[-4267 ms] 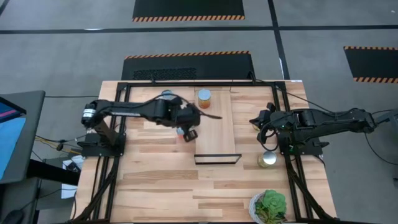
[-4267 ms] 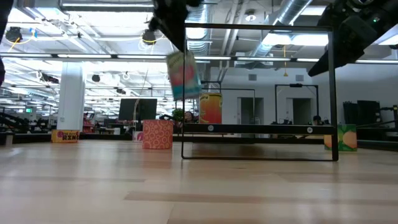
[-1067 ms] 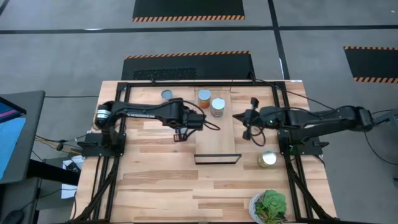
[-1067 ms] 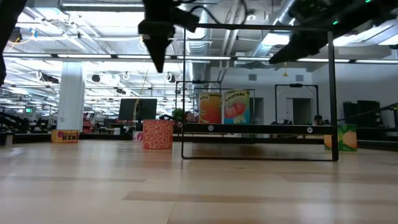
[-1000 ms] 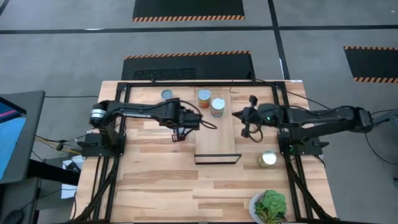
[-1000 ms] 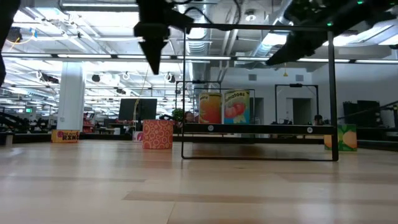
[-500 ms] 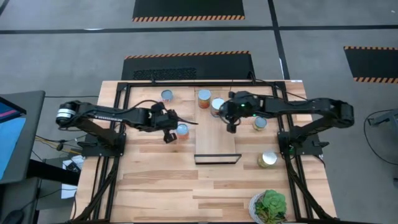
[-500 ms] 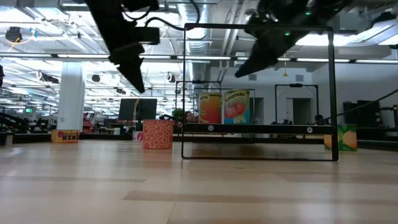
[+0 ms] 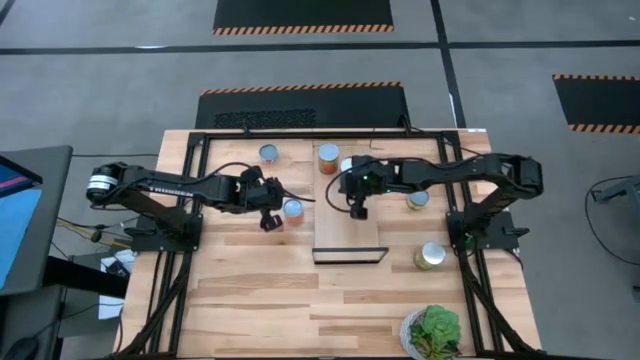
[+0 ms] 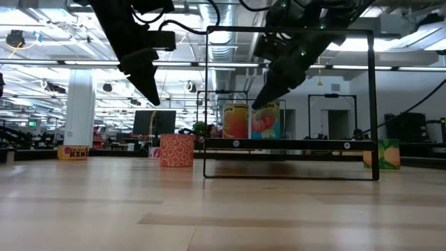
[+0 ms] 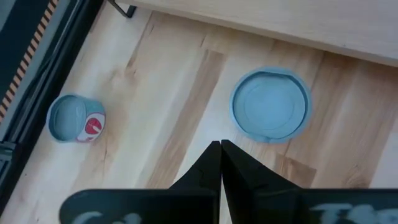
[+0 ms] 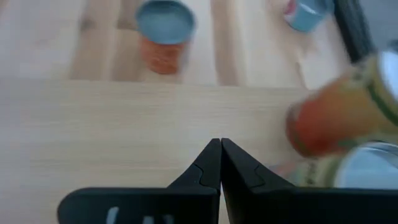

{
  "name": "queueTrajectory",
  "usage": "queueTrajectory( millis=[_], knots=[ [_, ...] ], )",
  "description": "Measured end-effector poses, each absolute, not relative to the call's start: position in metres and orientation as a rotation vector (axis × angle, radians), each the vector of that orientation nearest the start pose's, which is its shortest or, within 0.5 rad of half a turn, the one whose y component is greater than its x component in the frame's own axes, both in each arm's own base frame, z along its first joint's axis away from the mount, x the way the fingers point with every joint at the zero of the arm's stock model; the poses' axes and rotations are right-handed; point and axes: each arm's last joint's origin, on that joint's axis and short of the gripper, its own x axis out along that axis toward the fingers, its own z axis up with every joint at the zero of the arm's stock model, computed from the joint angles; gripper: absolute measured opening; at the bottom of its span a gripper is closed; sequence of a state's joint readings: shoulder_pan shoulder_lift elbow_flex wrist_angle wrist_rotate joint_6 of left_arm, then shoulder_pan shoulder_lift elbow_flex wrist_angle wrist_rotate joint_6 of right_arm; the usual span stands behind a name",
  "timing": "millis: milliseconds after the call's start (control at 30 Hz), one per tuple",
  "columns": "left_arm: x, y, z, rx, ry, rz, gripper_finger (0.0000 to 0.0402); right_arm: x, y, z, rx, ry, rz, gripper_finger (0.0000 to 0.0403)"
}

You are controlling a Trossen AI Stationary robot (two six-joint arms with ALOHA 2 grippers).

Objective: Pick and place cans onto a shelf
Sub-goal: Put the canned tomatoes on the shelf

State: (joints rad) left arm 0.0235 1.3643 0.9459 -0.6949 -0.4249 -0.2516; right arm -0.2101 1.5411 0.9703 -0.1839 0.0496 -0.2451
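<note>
Both pincers are seen closed and empty, fingertips pressed together. Right gripper [image 9: 358, 208] is held above the shelf [image 9: 348, 225], just beside the two cans standing at the shelf's far end: an orange-labelled can [image 9: 328, 157] and a tomato-labelled can [image 10: 265, 120], the latter partly hidden under the arm in the high view. Left gripper [image 9: 267, 222] is held above the desk [image 9: 300, 300] to the left of the shelf, just beside a red-patterned can [image 9: 292, 209] standing on the desk. Another can [image 9: 268, 153] is placed near the desk's far edge. On the right of the shelf, one can [image 9: 417, 199] is set near the right arm, and a green-labelled can [image 9: 430, 256] nearer the desk's right edge. A leafy plant [image 9: 432, 332] is placed at the near right corner.
</note>
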Motion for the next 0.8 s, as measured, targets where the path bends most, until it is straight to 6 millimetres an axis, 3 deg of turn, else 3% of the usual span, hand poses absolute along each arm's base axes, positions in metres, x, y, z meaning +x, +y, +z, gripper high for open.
queueTrajectory(
  millis=[800],
  knots=[
    [0.257,0.018,0.233,-0.001,1.026,0.531,0.0,0.296,-0.119,0.22,-0.181,0.83,-0.342,0.0028]
  ],
)
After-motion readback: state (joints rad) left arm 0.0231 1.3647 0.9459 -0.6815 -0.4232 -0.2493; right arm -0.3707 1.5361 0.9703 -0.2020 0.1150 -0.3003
